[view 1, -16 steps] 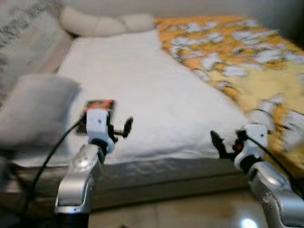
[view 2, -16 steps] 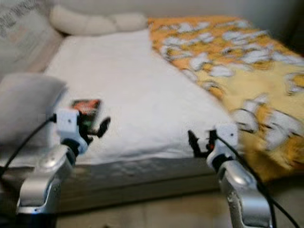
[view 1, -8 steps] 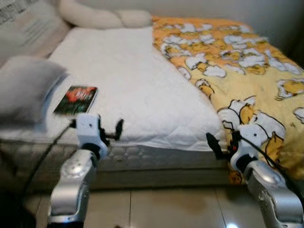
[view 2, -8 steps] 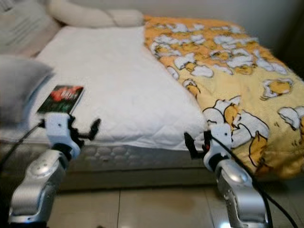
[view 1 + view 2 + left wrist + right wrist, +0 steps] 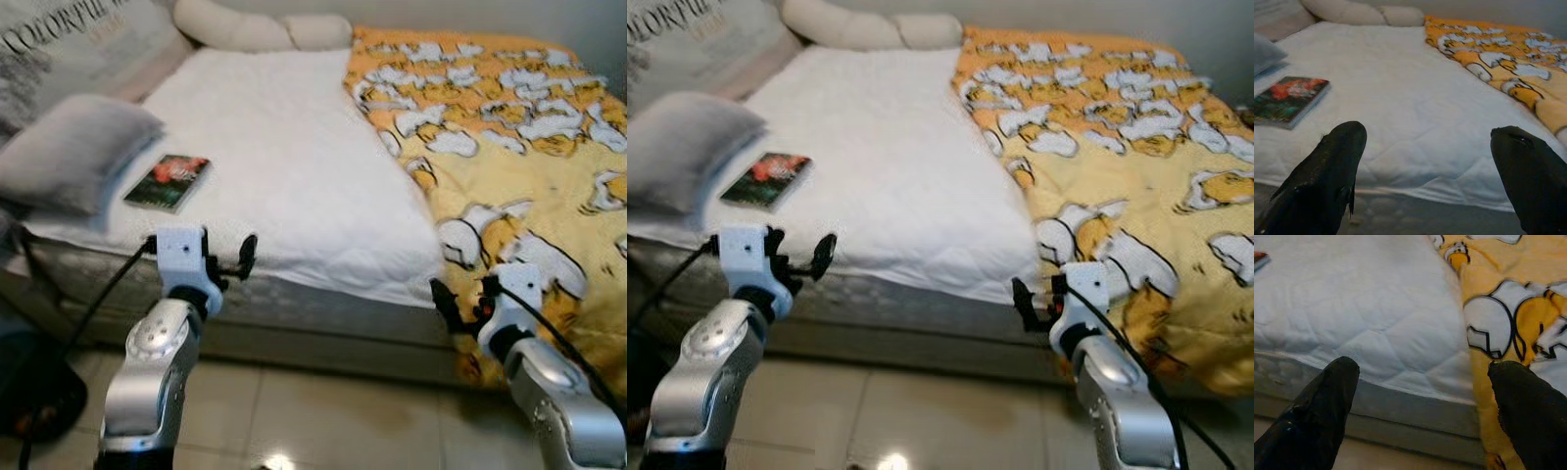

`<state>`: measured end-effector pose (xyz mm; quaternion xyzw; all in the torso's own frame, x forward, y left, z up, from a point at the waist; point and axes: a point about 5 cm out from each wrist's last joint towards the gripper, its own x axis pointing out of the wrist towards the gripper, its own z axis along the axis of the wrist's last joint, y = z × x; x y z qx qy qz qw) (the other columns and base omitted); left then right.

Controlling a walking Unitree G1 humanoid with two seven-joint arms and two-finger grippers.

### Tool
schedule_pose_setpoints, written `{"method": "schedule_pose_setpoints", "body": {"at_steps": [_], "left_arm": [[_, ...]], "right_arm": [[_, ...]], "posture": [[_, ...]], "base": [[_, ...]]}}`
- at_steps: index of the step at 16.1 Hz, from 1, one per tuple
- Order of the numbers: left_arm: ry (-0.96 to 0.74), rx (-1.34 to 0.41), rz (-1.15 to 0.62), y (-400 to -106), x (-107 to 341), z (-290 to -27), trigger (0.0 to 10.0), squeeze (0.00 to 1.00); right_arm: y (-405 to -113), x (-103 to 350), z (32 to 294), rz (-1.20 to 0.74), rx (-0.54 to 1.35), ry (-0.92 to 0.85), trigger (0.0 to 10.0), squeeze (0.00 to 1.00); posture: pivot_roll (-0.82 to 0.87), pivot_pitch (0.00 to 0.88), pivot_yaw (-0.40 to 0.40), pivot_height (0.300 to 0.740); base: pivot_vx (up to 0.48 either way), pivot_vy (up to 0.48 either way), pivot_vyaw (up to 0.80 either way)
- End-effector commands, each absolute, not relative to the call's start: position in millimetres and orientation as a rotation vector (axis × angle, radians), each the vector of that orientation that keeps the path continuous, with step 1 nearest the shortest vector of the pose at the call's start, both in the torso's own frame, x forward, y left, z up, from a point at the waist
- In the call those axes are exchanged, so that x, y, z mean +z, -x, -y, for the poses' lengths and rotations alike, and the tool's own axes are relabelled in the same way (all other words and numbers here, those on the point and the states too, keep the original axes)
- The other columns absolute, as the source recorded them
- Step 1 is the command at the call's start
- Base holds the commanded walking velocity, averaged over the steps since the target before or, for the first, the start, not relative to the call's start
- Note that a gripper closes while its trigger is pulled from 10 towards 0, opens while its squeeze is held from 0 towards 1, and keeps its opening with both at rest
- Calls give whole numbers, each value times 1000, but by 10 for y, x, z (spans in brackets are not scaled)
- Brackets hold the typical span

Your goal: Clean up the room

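Book [image 5: 168, 182], likely light, stiff and best pinched along its near edge, lay flat on the bed [image 5: 294, 176] beyond the left gripper [image 5: 1425, 161], both grippers' jaws standing apart and empty.

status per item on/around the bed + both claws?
book: closed, flat on the white sheet, beside the grey pillow
grey pillow: lying at the bed's left edge
yellow blanket: spread over the bed's right side, draping over the edge
white sheet: uncovered on the left side
left claw: open, empty, before the bed edge
right claw: open, empty, near the blanket's hanging edge
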<state>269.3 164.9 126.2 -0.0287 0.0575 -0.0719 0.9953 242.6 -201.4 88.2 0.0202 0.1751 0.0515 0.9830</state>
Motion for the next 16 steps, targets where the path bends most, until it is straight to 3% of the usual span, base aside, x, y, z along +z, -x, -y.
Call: {"method": "schedule_pose_setpoints", "body": {"at_steps": [1,4,14,16], "left_arm": [[57,-159,-121,-2689,1247,-1652,10000,831],[59,-172,-118,-2672,1230,-1634,10000,835],[63,-151,-119,-2636,1217,-1680,10000,835],[60,-156,-123,-2629,1209,-1671,10000,835]], "right_arm": [[-2435,915,1962,-341,115,-31,10000,1000],[-2442,927,1955,-340,117,-29,10000,1000],[-2508,957,1927,-332,161,2,10000,1000],[-2498,924,1937,-363,149,-12,10000,1000]], "posture": [[-23,0,31,740],[-22,0,26,740],[0,0,6,740],[-2,0,10,740]], "base": [[0,0,0],[270,0,-662],[319,0,0],[343,0,-775]]}}
